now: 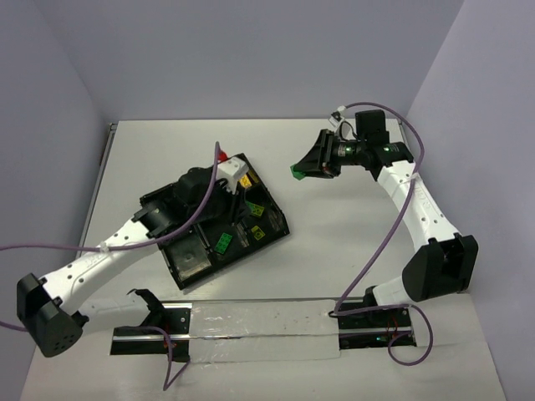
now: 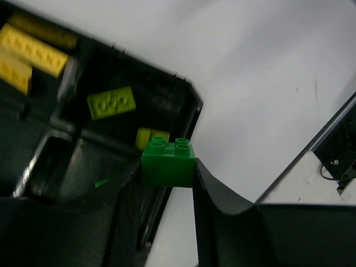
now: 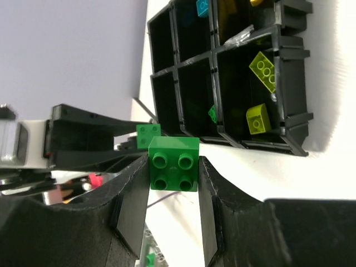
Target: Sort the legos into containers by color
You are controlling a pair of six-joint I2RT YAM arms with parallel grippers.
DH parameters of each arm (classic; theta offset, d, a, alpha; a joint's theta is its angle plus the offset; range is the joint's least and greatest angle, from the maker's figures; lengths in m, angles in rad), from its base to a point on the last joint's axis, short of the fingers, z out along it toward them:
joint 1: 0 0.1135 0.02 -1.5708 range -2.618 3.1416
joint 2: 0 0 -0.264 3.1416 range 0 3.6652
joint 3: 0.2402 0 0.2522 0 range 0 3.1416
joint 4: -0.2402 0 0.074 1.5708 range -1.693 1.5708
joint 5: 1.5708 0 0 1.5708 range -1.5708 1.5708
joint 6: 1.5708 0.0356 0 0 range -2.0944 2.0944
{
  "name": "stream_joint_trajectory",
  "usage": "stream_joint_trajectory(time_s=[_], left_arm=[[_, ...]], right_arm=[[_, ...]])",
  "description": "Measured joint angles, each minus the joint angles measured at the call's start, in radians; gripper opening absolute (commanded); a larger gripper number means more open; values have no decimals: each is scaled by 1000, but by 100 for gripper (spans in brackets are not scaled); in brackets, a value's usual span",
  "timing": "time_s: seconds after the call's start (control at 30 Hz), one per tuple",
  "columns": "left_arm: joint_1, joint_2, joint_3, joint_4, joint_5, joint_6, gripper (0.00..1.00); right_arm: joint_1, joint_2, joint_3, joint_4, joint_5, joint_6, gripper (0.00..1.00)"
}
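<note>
The black tray point(image 1: 188, 280) lies tilted at the table's middle left. It holds yellow bricks point(image 2: 33, 50), lime bricks point(image 2: 111, 102), a green brick point(image 1: 224, 244) and a light blue one point(image 3: 202, 6) in separate compartments. My left gripper point(image 2: 167, 167) is shut on a green brick point(image 2: 168, 162) and holds it above the tray's edge point(image 2: 192, 100). In the top view the left gripper point(image 1: 230, 194) hangs over the tray. My right gripper point(image 3: 173, 167) is shut on another green brick point(image 3: 173, 162). It holds that brick point(image 1: 296, 174) in the air right of the tray.
A small red part of my left arm shows just behind the tray's far corner. A metal rail with a clear plastic strip point(image 1: 259, 326) runs along the near edge between the arm bases. Walls close in the table at the back and on both sides.
</note>
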Motion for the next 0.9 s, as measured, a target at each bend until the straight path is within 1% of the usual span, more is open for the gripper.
stream_joint_trajectory(time_s=[0.13, 0.2, 0.33, 0.4, 0.47, 0.5, 0.53, 0.57, 0.6, 0.63, 0.67, 0.77, 0.9], left_arm=[[2, -80, -101, -79, -95, -134, 0], [6, -87, -138, -111, -141, -207, 0], [23, -52, -170, -166, -213, -342, 0], [31, -23, -170, -168, -235, -387, 0], [40, 5, -170, -168, -252, -425, 3], [46, 16, -172, -168, -260, -440, 8], [52, 24, -173, -168, -266, -453, 15], [59, 31, -174, -168, -271, -464, 23], [69, 35, -174, -168, -275, -472, 35], [79, 37, -174, -168, -279, -479, 54], [89, 37, -174, -168, -283, -485, 64], [122, 36, -174, -169, -293, -490, 71], [185, 12, -174, -182, -298, -483, 75]], right_arm=[[106, 42, 85, -51, 96, -47, 0], [177, 75, 129, -78, 167, -74, 0], [320, 138, 160, -102, 252, -116, 0], [373, 166, 160, -117, 282, -132, 0], [413, 195, 160, -128, 308, -142, 0], [428, 207, 160, -133, 316, -145, 0], [438, 216, 160, -137, 324, -147, 0], [445, 222, 160, -139, 333, -148, 0], [449, 225, 160, -140, 339, -148, 0], [450, 226, 160, -140, 342, -148, 0], [451, 226, 160, -139, 345, -148, 0], [457, 226, 160, -134, 351, -147, 0], [474, 228, 159, -126, 360, -145, 0]])
